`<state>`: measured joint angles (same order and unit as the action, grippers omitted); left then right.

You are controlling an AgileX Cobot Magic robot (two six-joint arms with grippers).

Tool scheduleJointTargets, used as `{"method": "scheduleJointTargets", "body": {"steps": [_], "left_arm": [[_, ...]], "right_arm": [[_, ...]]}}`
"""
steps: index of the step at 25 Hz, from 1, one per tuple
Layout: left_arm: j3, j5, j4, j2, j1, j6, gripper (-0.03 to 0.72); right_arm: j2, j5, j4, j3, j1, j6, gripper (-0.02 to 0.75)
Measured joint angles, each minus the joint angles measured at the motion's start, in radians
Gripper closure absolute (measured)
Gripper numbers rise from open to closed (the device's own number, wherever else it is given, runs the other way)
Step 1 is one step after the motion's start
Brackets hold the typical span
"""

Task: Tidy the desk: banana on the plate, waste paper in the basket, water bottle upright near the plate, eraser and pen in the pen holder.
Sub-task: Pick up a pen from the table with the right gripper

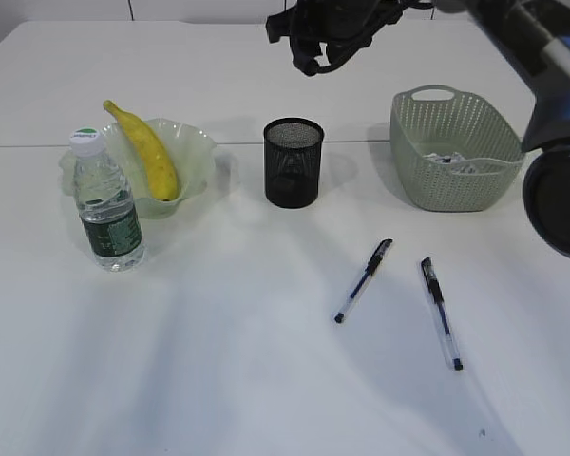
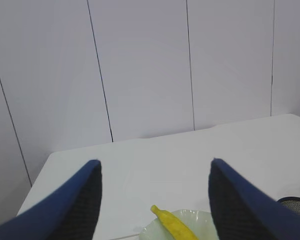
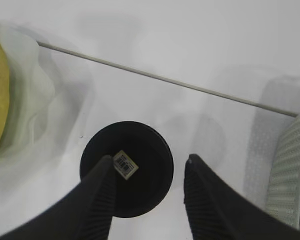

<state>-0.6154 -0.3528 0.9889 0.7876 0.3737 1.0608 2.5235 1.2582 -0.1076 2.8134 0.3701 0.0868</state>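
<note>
The yellow banana [image 1: 147, 152] lies on the pale green plate [image 1: 201, 152]. The water bottle [image 1: 107, 204] stands upright in front of the plate. The black mesh pen holder [image 1: 293, 161] stands mid-table. Two blue pens [image 1: 364, 280] [image 1: 440, 312] lie on the table in front of it. My right gripper [image 1: 315, 59] hangs open high above the holder. In the right wrist view the gripper [image 3: 150, 159] is open over the holder [image 3: 145, 195], and a small white barcoded eraser [image 3: 126, 165] shows inside its mouth. My left gripper [image 2: 155, 162] is open and empty, held back from the banana [image 2: 175, 225].
The grey-green woven basket [image 1: 456, 180] stands at the right with crumpled white paper [image 1: 446, 157] inside. It also shows at the right edge of the right wrist view [image 3: 290, 170]. A table seam runs across behind the holder.
</note>
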Motion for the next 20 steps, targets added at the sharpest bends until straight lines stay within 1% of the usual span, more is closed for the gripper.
{"method": "scheduleJointTargets", "body": {"steps": [8,20], "left_arm": [[0.000,0.000,0.000,0.000,0.000,0.002,0.214],[0.000,0.000,0.001,0.000,0.000,0.003,0.214]], "right_arm": [[-0.107,0.002,-0.043,0.002,0.000,0.000,0.400],[-0.293,0.011,-0.046,0.004,0.000,0.000,0.400]]}}
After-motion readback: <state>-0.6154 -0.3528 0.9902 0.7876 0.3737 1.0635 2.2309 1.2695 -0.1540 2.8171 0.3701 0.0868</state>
